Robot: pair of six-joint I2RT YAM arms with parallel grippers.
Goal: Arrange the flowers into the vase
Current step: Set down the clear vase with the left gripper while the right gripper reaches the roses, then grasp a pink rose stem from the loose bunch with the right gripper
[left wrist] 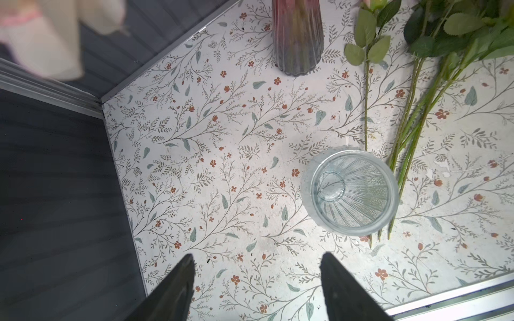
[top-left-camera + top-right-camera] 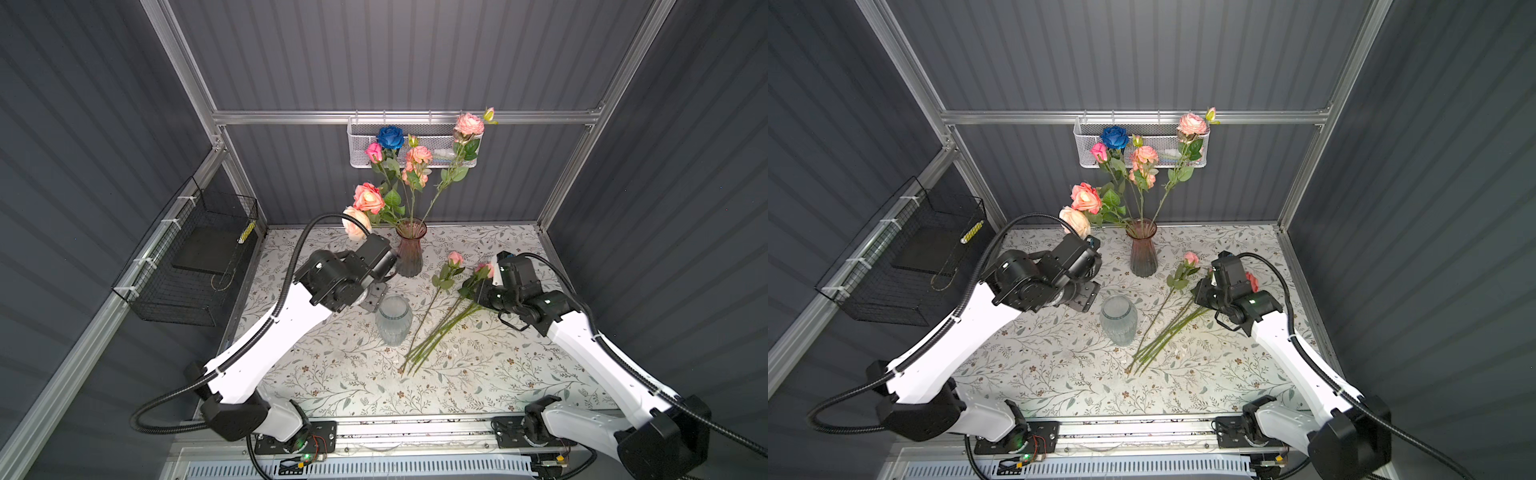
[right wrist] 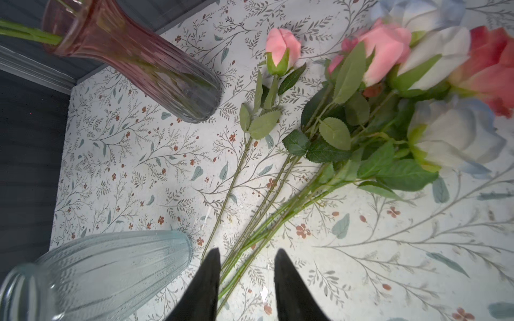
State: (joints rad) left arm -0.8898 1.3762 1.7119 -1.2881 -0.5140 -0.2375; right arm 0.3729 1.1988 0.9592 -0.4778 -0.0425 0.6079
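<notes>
Surface: floral table (image 2: pixel 332 374), grey walls.
Flowers (image 2: pixel 368 198): some upright in pink vase (image 2: pixel 410 253); loose bunch (image 3: pixel 333 133) lying beside clear vase (image 2: pixel 393 320).
Left gripper (image 1: pixel 258 255): wide, empty.
Right gripper (image 3: pixel 247 253): narrowed well above bunch, not pinching.
Risk: several lift together, tangled leaves dragging, toppling clear vase.

Pink vase (image 2: pixel 410 253) and clear vase (image 2: pixel 393 320) are ribbed glossy glass, tabletop (image 2: pixel 498 374) matt.

On the tabletop (image 2: pixel 519 374) we find two vases: the rear vase (image 2: pixel 410 253) near the back wall, with standing flowers (image 2: pixel 392 199) in it, and the front vase (image 2: pixel 393 320) before it. Loose flowers (image 2: pixel 455 258) lie flat just right of the front vase, stems fanning toward the front edge. A wire basket (image 2: pixel 361 145) hangs on the back wall, behind the standing flowers; a mesh crate (image 2: pixel 183 291) hangs on the left wall.
</notes>
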